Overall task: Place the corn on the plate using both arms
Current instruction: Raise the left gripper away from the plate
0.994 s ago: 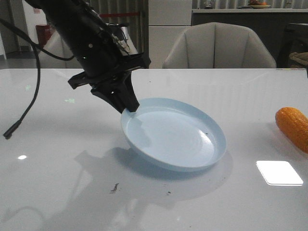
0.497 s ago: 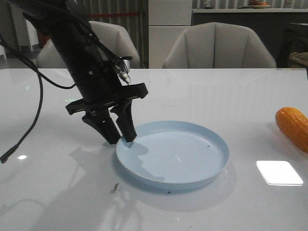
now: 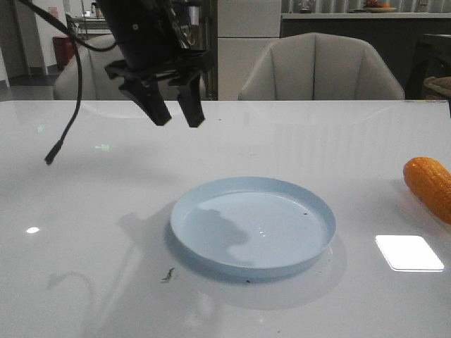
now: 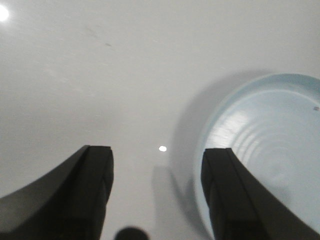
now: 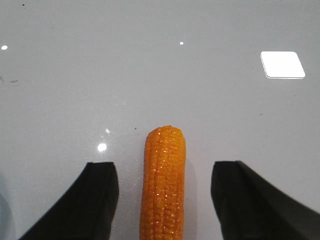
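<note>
The pale blue plate (image 3: 254,227) lies flat on the white table near the middle; part of it shows in the left wrist view (image 4: 270,145). My left gripper (image 3: 178,121) hangs open and empty high above the table, behind and left of the plate; its fingers (image 4: 95,175) frame bare table beside the plate's rim. The orange corn (image 3: 430,184) lies at the table's right edge. In the right wrist view the corn (image 5: 164,180) lies lengthwise between the open fingers of my right gripper (image 5: 165,172), untouched. The right arm does not show in the front view.
A loose black cable (image 3: 63,120) dangles from the left arm over the table's left side. A bright rectangular light reflection (image 3: 409,252) sits on the table right of the plate. Grey chairs (image 3: 320,67) stand behind the far edge.
The left gripper let go of the plate's left rim; the tilted plate dropped flat on the table. The left gripper then rose well above the table and moved back.
</note>
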{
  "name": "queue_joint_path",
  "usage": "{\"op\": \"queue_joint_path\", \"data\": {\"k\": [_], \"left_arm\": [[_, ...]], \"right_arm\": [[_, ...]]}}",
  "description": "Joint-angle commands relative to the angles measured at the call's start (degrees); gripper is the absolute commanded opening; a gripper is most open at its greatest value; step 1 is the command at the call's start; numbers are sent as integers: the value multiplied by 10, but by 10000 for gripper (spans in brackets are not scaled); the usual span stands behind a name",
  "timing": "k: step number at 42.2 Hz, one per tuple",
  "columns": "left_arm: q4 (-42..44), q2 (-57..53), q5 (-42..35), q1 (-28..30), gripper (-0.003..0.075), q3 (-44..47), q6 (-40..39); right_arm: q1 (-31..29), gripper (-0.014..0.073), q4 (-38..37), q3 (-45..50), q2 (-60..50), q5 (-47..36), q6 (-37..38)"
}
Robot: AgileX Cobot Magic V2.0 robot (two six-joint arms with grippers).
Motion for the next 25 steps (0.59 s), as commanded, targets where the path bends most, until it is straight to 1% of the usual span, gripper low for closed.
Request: {"op": "queue_joint_path", "data": {"k": [1,3,6,15,21,25], "left_arm": [[107,-47,-14,2,395,-41,-82],[172,-57,-18,4,381,-41,-136],[231,-71,-15,13,356,-41,-177],[277,-95,34,65,267,-28,-171],[277,-119,26,115,204,18,-171],[272,-145,5,146,165,72,-171]], "right_arm": [[-4,519,0,-18,-12,-34,-2],[-4,519,0,-18,-12,-32,-2],[-4,519,0,-18,-12,-26,-2],[-4,519,0,-18,-12,-12,-2],[-4,519,0,-18,-12,-12,-2],[-4,519,0,-18,-12,-12,-2]]}}
